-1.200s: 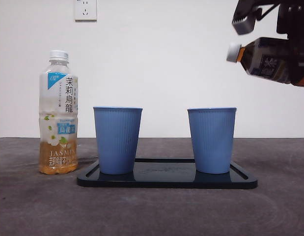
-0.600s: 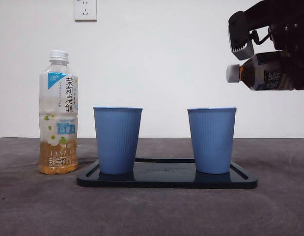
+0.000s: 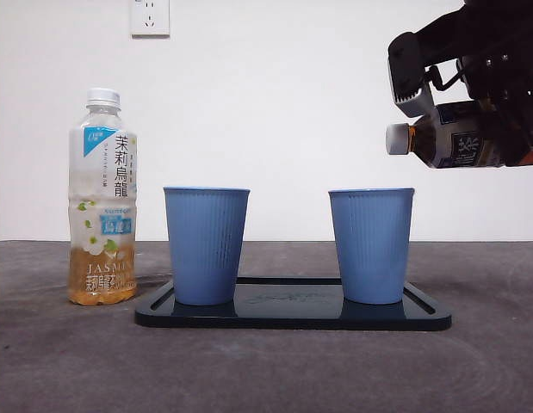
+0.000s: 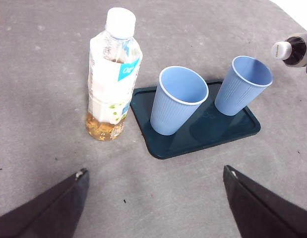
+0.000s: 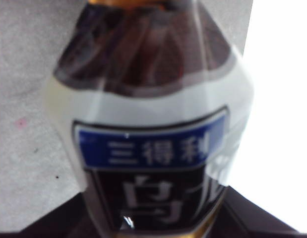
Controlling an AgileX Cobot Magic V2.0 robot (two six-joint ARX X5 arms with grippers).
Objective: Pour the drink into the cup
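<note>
Right gripper (image 3: 494, 129): clamped on the dark bottle (image 3: 451, 138), holding it level at 2 o'clock above the right cup (image 3: 370, 245), capped mouth just over its rim.
Left gripper (image 4: 153, 198): jaws spread wide, holding nothing.
Tray (image 3: 292, 317): carries both blue cups.
Jasmine bottle (image 3: 103, 198): upright at 9 o'clock of the tray.

a jasmine tea bottle (image 3: 102, 197) stands upright on the grey table (image 3: 68, 361), white cap on, at 9 o'clock from the tray. a wall socket (image 3: 150, 16) sits at 12 o'clock above it.
</note>
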